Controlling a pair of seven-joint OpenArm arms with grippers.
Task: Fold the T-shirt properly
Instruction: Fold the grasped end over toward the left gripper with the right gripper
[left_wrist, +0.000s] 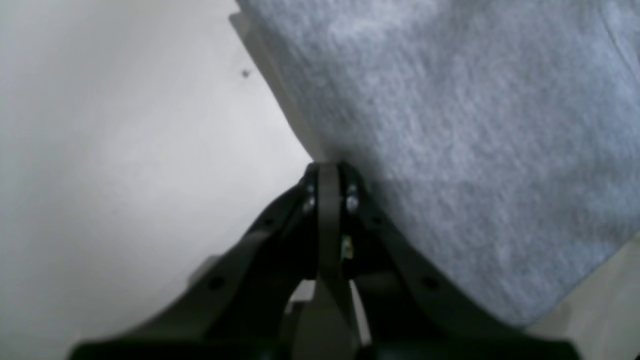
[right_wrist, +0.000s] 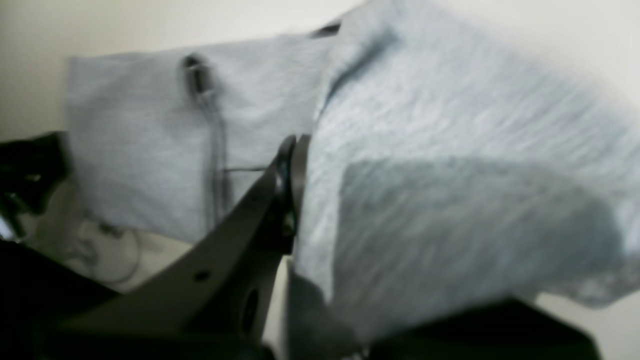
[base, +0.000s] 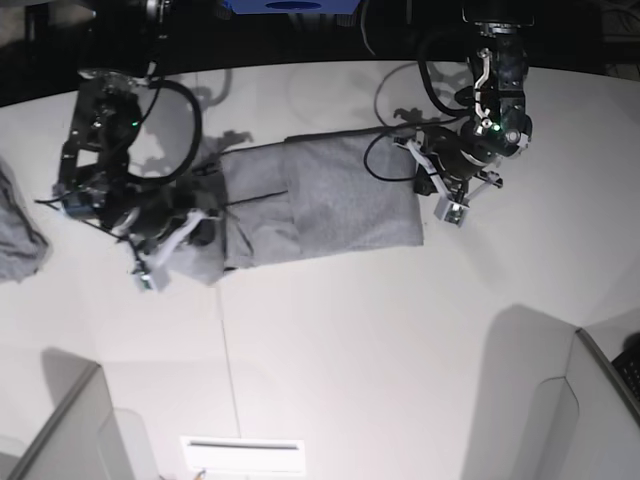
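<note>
T-shirt (base: 300, 205): heather-grey knit, soft matte fabric w/ fine flecked weave, plain side up, no lettering visible. Lies on the white table (base: 350, 350) above centre, folded into a long band; long axis runs 9-to-3 o'clock in base view, tilted slightly so the 3 o'clock end sits higher. A seam or fold line crosses the band near its middle. The 3 o'clock end is a neat, near-square edge; the 9 o'clock end is bunched and lifted.

Right gripper (right_wrist: 292, 150), at the 9 o'clock end: black, flat tapered fingers pinched together on a fold of the T-shirt, cloth draping over to one side; wrist view is blurred.

Left gripper (left_wrist: 330, 170), at the 3 o'clock end: black jaws fully closed, tips touching the shirt edge well above the table; can't tell if any cloth is pinched.

Smaller grey cloth (base: 20, 235) sits at far 9 o'clock, well apart, crumpled.
</note>
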